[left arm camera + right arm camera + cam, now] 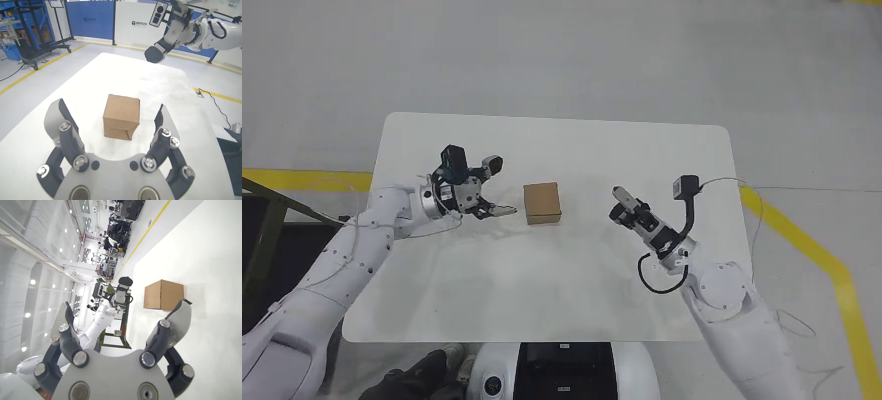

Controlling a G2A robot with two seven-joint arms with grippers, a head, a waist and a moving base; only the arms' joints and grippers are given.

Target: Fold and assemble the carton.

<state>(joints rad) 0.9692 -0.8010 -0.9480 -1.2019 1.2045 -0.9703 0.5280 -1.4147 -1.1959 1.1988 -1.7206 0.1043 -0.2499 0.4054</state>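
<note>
The brown carton [542, 202] stands as a closed cube near the middle of the white table [542, 290]. In the left wrist view the carton [122, 119] shows a folded flap seam on its near side. My left gripper [500, 188] [111, 109] is open just to the carton's left, not touching it. My right gripper [620, 203] [126, 303] is open too, a short way to the carton's right, with nothing between its fingers. From the right wrist view the carton [163, 297] sits beyond the fingertips, apart from them.
The table's edges are well away behind and to both sides. Yellow floor tape [802, 245] runs past the table. A cable and floor socket [199, 94] lie beyond the far table corner.
</note>
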